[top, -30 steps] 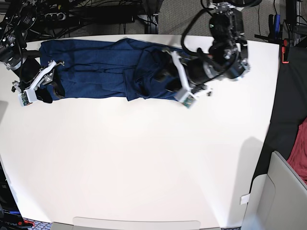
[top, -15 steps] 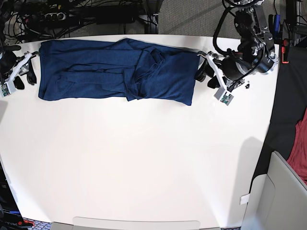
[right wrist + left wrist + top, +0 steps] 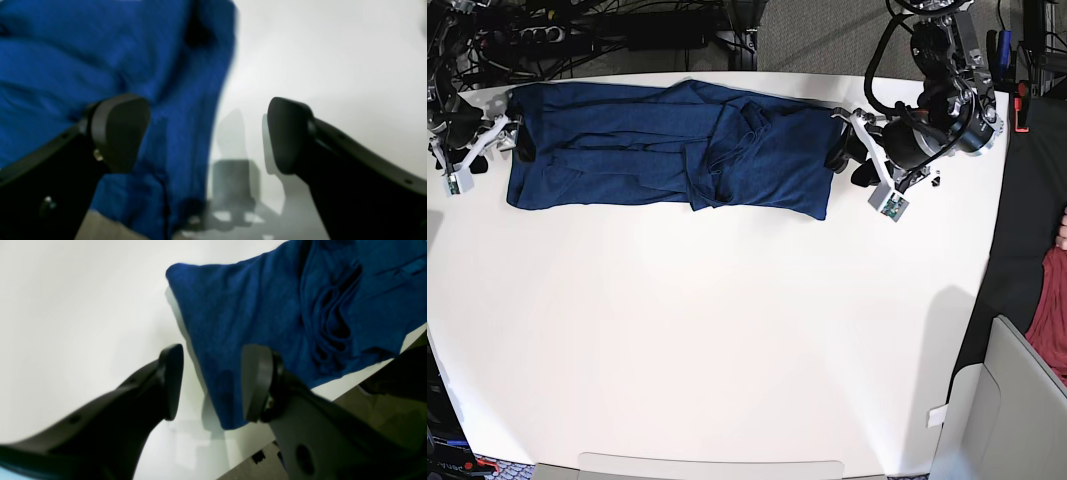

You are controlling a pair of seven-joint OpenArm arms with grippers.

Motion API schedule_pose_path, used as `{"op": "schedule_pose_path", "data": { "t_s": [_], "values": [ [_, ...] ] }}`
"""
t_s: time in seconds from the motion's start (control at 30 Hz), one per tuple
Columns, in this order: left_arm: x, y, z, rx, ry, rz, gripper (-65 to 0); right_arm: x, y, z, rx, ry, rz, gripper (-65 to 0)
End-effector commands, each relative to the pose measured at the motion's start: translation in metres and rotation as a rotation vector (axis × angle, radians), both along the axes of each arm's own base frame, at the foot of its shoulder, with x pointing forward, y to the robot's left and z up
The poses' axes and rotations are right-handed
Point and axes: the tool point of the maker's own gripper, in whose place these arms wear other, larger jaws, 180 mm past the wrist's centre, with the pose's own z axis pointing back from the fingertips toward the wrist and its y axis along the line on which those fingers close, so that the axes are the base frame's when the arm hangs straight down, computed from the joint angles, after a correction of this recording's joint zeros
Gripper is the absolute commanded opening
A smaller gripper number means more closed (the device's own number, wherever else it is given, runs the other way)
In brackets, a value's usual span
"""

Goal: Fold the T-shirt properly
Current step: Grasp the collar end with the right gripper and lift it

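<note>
A: Report surroundings and obstructions.

B: A red cloth [image 3: 1052, 315] hangs at the right edge of the base view, well apart from the work area, with a pale grey bin [image 3: 1007, 410] just below it. Cables and a power strip [image 3: 547, 35] lie beyond the far edge. Nothing rests on the T-shirt [image 3: 667, 150].

A: Location of the T-shirt?

B: It lies as a long folded band along the far edge of the white tabletop [image 3: 727, 330], with bunched folds near its middle.

A: Gripper condition?

B: The left gripper [image 3: 847, 160] stands just beside the band's right end, jaws part open and empty; in the left wrist view one finger [image 3: 257, 383] is over the cloth's edge. The right gripper [image 3: 509, 140] is at the band's left end, jaws wide apart, holding nothing.

A: Surface and room?

B: Smooth, matte white tabletop; grey carpet beyond it.
</note>
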Motion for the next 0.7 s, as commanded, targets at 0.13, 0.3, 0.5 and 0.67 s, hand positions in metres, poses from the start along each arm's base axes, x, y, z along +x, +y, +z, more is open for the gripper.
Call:
{"op": "schedule_pose_path", "data": {
  "t_s": [0.13,0.3,0.5,0.67],
  "values": [
    [0.005,-0.002,0.009,-0.006,-0.033,-0.012,-37.3,-0.001,-0.001,-0.013,0.056,0.012,-0.045,-7.0],
    [0.005,-0.002,0.009,-0.006,-0.033,-0.012,-37.3,-0.008,0.012,-0.035,0.122,0.058,-0.058,-7.0],
    [0.005,-0.007,0.009,-0.025,-0.033,-0.009,-37.3,-0.026,0.053,-0.057,0.199,0.171,-0.005,-7.0],
    [0.005,-0.008,0.009,-0.027,-0.031,-0.008,-37.3,-0.031,0.077,-0.044,0.193,0.15,0.042,-7.1]
  ]
}}
